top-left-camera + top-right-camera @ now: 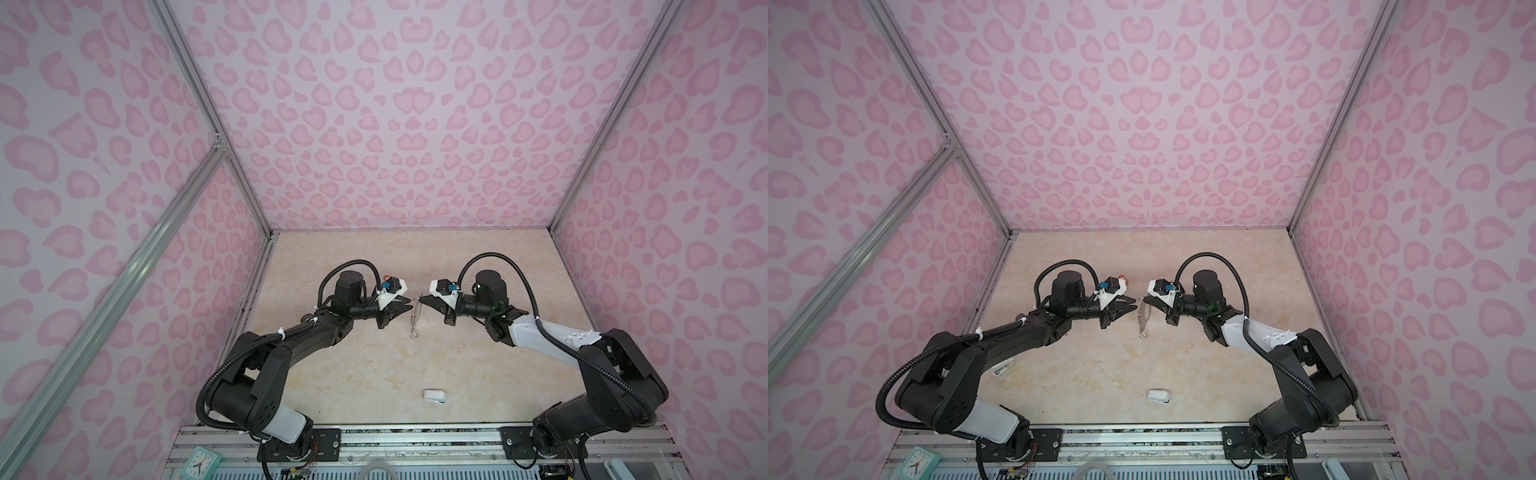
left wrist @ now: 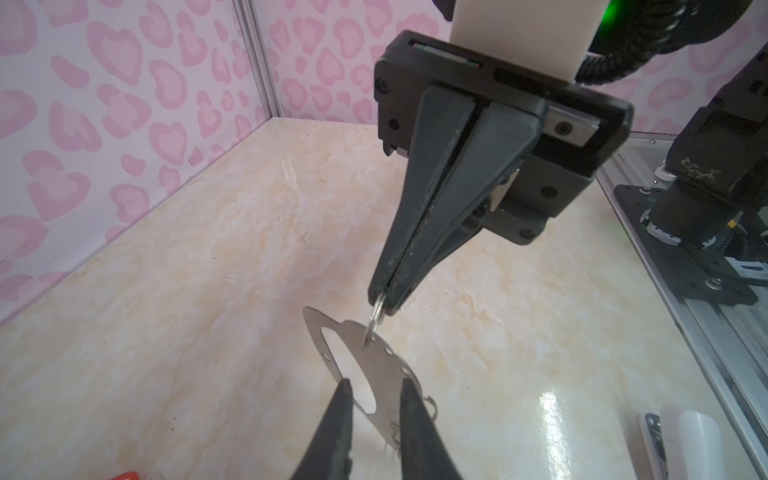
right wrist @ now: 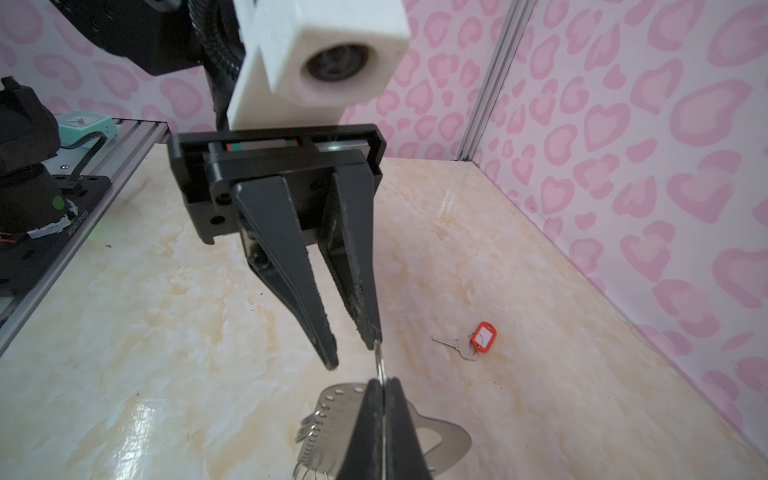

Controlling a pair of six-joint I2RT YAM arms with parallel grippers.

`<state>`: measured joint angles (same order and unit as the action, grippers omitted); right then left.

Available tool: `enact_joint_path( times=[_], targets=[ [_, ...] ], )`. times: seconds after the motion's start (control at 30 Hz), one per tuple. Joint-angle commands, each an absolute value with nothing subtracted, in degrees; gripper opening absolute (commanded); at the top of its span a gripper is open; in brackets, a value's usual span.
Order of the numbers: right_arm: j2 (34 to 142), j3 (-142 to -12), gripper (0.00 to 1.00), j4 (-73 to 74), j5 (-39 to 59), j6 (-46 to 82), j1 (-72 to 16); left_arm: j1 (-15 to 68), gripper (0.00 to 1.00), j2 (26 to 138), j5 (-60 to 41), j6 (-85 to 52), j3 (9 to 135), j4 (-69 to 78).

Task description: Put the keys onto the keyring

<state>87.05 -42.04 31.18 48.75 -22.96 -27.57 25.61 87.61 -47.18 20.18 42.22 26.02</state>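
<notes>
Midway, the keyring hangs between the two arms.
Near on the table (image 1: 357,374) lies a white rounded object (image 1: 434,395); farther, jaws of the right gripper (image 2: 384,306) clamp the keyring (image 2: 384,376) by a wire ring, with jaws of the left gripper (image 3: 352,354) apart beside it; the red-tagged key (image 3: 464,348) lies beyond, left.

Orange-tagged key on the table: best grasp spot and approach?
Probably the orange tag, from straight above, jaws closing across its narrow width. It looks thicker than the key, whose blade lies flat on the table with little edge to catch, and that leaves the blade free.
</notes>
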Motion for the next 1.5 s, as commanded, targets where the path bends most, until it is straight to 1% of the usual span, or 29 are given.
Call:
enact_joint_path(
  times=[0.0, 0.17, 0.47, 0.53, 0.6, 0.63, 0.67, 0.7, 0.73, 0.8, 0.93, 1.03, 1.2, 1.47],
  targets=[
    [87.3, -41.4, 0.00, 37.2, 50.1, -20.4, -27.9, 25.6, 0.24, 87.5, -48.7, 15.2, 41.1, 35.4],
    [87.1, -40.9, 0.00, 37.6, 50.2, -20.2, -28.4, 25.6, 0.23, 88.4, -49.2, 14.3, 41.3, 36.9],
    [87.0, -41.1, 0.00, 36.6, 50.3, -20.7, -28.7, 26.0, 0.14, 89.1, -50.6, 14.0, 42.1, 37.0],
    [87.1, -41.1, 0.00, 36.7, 50.4, -20.7, -28.7, 26.3, 0.11, 88.8, -50.6, 14.7, 42.5, 36.1],
    [87.2, -41.1, 0.00, 36.5, 49.8, -20.4, -28.8, 26.8, 0.05, 88.1, -49.5, 15.0, 43.3, 34.1],
    [87.0, -41.2, 0.07, 36.4, 49.0, -20.4, -28.8, 27.0, 0.03, 87.8, -48.7, 15.2, 43.5, 33.1],
    [86.8, -41.2, 0.18, 35.9, 47.7, -20.5, -28.7, 27.3, 0.03, 87.3, -47.9, 15.8, 43.8, 31.9],
    [86.2, -41.2, 0.25, 34.8, 46.3, -21.3, -28.7, 27.6, 0.03, 86.6, -46.3, 16.6, 44.0, 30.0],
    [85.4, -41.2, 0.31, 32.9, 44.5, -22.9, -28.7, 28.0, 0.03, 86.1, -44.7, 18.1, 44.8, 26.8],
    [84.1, -41.6, 0.34, 29.0, 40.9, -26.4, -28.8, 28.6, 0.03, 85.2, -41.6, 22.0, 46.9, 19.1],
    [82.3, -43.2, 0.34, 21.4, 38.0, -31.9, -28.9, 29.5, 0.03, 84.6, -35.4, 27.6, 51.2, 6.3],
    [81.4, -43.3, 0.32, 20.7, 37.5, -32.9, -28.8, 29.8, 0.03, 84.5, -33.6, 29.9, 53.7, 0.7],
    [81.6, -44.2, 0.28, 19.7, 37.9, -33.4, -29.0, 30.4, 0.03, 84.8, -32.0, 32.4, 56.5, -4.0],
    [83.3, -46.9, 0.27, 16.8, 40.5, -33.7, -30.0, 31.2, 0.03, 86.0, -30.7, 33.4, 60.1, -8.4]
  ],
)
